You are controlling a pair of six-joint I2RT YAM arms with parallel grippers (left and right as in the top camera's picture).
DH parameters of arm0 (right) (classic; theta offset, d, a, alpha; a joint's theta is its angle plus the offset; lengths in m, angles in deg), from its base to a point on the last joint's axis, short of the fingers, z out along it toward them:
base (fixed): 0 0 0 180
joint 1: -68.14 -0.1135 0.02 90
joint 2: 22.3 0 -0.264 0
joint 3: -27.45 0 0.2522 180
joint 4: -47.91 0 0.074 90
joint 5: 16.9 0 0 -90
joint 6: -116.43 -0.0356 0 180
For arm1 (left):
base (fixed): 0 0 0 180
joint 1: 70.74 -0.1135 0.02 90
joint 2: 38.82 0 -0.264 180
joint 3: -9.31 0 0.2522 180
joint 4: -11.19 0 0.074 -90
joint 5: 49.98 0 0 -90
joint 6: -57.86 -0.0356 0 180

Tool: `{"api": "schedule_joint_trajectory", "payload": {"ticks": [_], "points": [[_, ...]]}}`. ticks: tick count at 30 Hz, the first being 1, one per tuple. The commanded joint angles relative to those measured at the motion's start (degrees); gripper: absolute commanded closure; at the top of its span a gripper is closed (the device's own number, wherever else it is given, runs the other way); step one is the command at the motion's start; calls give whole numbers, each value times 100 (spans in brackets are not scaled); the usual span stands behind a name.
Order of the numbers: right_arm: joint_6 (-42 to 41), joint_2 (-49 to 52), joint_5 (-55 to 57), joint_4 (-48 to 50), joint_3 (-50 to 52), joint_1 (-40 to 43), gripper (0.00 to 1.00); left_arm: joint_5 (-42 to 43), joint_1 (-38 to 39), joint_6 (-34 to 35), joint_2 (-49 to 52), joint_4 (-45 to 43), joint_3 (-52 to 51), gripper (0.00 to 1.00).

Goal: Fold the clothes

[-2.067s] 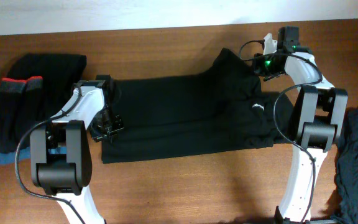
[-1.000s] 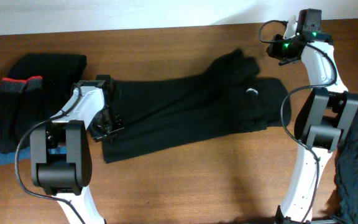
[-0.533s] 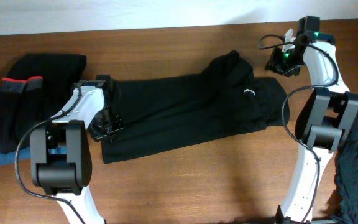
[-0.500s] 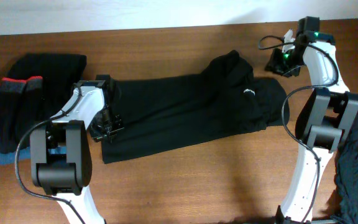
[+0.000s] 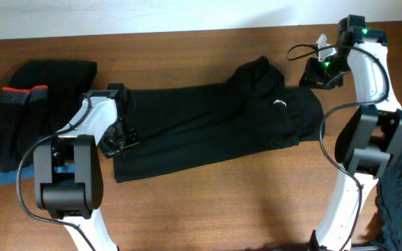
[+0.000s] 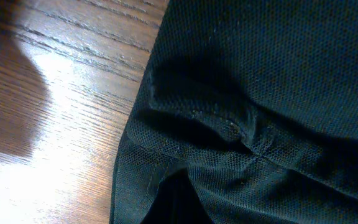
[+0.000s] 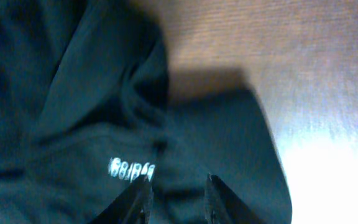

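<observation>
Long black garment (image 5: 201, 132) lies stretched across the middle of the table (image 5: 222, 209), running slightly downhill from its right end to its left. It is not yet folded. Near the right end the small white logo (image 5: 279, 102) faces up. Behind it a hump of cloth (image 5: 257, 73) is bunched toward the far edge. That hump needs flattening before any clean fold.

Your left gripper (image 5: 121, 139) sits on the garment's left end with its jaws closed. The left wrist view shows puckered mesh and a seam up close, bare wooden table beside them, and the dark closed fingertips at the bottom edge. Likely it anchors that end so the cloth stays taut, but you cannot confirm a pinch.

Your right gripper (image 7: 178, 186) hangs just off the right end. Its fingers are parted and nothing is between them. The white lettering (image 7: 129, 168) lies below and to one side. Judged position: ready to take the right edge or smooth the hump.

Outward: a stack of dark clothes (image 5: 47, 77) at far left, well apart, and a dark heap (image 5: 400, 174) at far right. Keep the right arm's sweep off that heap.
</observation>
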Motion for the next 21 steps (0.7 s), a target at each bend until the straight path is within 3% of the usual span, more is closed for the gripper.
{"api": "schedule_joint_trajectory", "payload": {"ticks": [1, 6, 17, 21], "points": [[452, -214, 201, -269, 26, -181, 67, -289, -87, -79, 389, -396, -74, 100], [669, -214, 282, -201, 476, -374, 66, -286, -90, -79, 389, -433, -74, 100], [549, -214, 621, 1237, 2428, -435, 66, -245, -87, -96, 389, -439, -74, 100], [459, -214, 855, 1167, 3053, -433, 66, -245, -87, -120, 389, -437, -74, 100]]}}
